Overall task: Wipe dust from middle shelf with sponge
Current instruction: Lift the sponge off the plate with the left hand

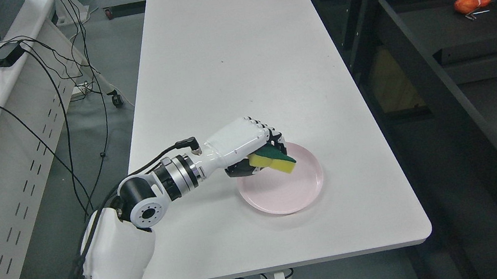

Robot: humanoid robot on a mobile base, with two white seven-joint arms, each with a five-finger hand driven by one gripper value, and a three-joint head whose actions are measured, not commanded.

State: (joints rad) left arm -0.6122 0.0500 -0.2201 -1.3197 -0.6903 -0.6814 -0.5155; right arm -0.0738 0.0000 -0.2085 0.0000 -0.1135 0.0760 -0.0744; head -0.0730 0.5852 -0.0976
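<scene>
While the left hand (249, 146) is clenched around the yellow-and-green sponge (273, 160), the sponge is held just over the pink plate (285, 195), near its twelve o'clock rim, on the white table (238, 63).

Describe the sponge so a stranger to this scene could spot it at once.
Start at the long white table in the middle, then go to the pink plate near its front edge. Above the plate's back part, the left hand grips the sponge: a yellow block with a dark green top, the only two-coloured thing there.
</scene>
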